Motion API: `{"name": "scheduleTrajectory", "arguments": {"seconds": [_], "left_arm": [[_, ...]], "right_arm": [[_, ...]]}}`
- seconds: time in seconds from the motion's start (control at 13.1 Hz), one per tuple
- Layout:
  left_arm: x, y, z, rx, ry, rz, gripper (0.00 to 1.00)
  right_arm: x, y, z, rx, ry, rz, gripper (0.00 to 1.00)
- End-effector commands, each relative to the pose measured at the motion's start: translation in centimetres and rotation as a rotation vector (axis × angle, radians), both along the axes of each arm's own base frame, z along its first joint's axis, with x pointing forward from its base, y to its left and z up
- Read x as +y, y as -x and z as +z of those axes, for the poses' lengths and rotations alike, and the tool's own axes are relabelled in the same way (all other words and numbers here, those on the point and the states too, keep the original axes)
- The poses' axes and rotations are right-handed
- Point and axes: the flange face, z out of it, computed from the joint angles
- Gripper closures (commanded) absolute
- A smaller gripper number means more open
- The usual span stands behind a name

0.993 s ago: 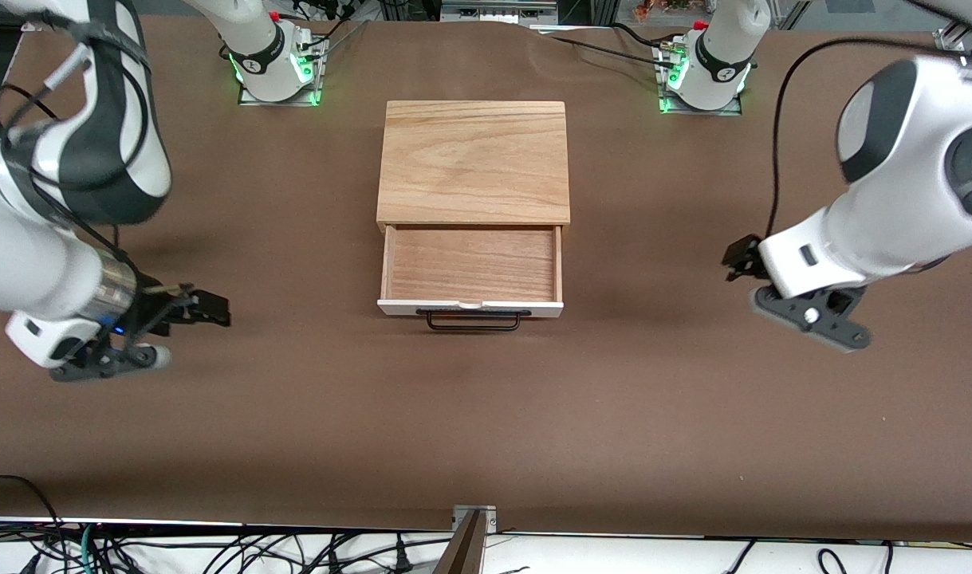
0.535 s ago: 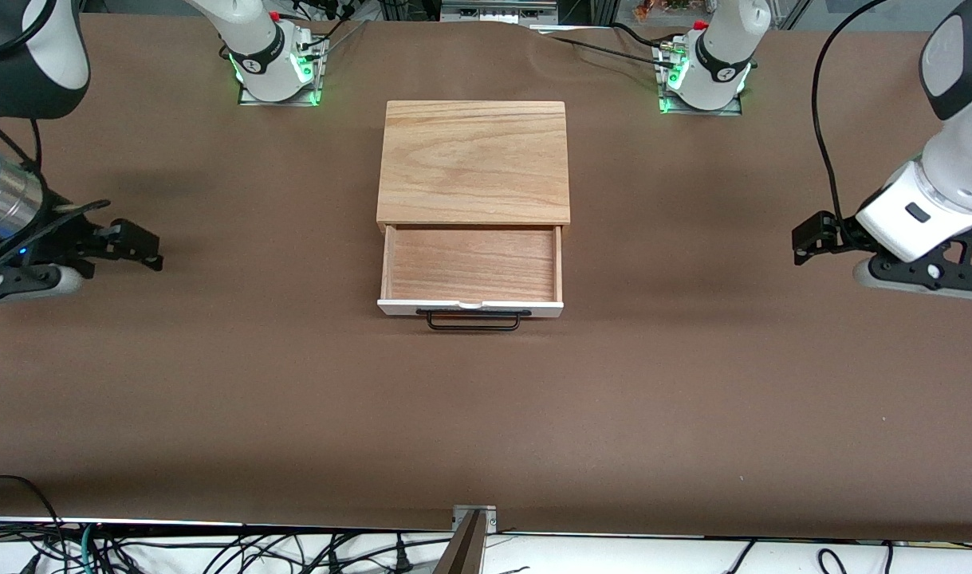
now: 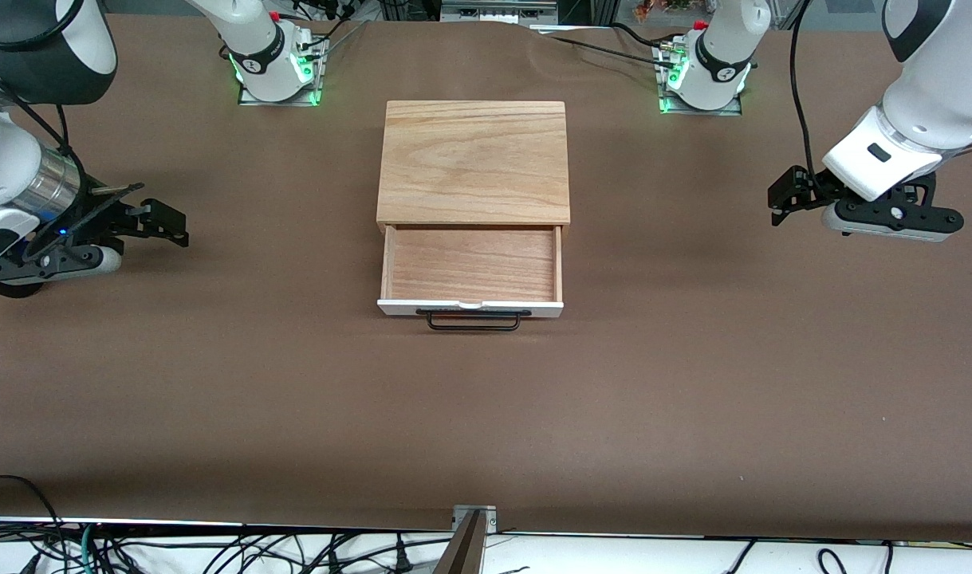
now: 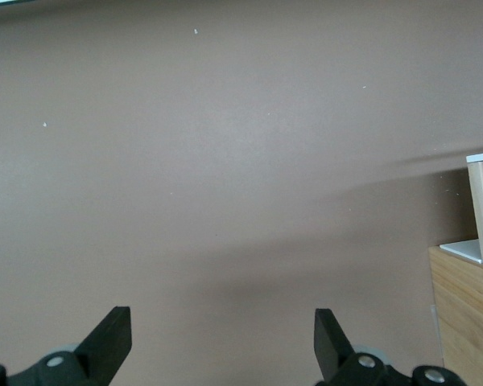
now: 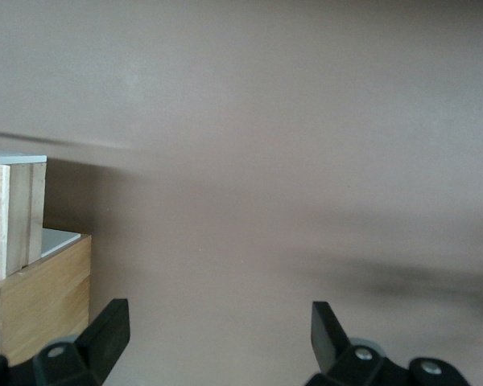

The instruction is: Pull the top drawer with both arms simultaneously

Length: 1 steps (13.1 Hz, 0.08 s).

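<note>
The top drawer (image 3: 471,267) is sitting pulled out, likely sliding lightly; its stiff black wire handle (image 3: 473,320) is offering the hold. The left claw (image 3: 781,199) and right claw (image 3: 169,222) are hanging wide and empty over bare table (image 3: 486,414), well apart from it.

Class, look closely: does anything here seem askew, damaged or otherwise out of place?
Nothing stands out. The top drawer is pulled out squarely and empty, its handle straight. The left gripper and right gripper hang open over bare table at either end.
</note>
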Motion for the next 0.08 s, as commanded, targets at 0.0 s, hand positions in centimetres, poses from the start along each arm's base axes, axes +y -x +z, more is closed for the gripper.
{"name": "scheduleTrajectory", "arguments": {"seconds": [0.0], "left_arm": [[0.57, 0.36, 0.04, -0.017, -0.029, -0.018, 0.0]], "right_arm": [[-0.16, 0.12, 0.56, 0.009, 0.012, -0.004, 0.0]]}}
